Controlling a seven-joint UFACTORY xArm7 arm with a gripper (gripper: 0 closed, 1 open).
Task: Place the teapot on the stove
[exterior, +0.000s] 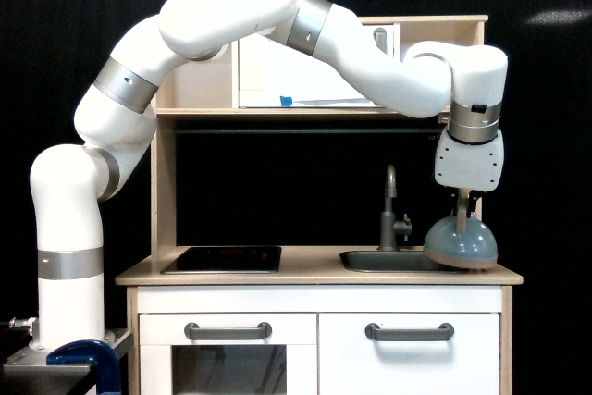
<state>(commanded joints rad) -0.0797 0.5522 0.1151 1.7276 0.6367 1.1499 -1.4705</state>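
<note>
The claw grips the tan, wood-toned arched handle of the teapot, a squat, smooth pale blue-grey dome that hangs directly beneath it, tilted and lifted just clear of the light wood tabletop. Just beside the claw, toward the exterior view's left, lie the grey metal sink and its upright faucet. The stove, a flat glossy black rectangle with faint red markings, sits well apart on that same side.
</note>
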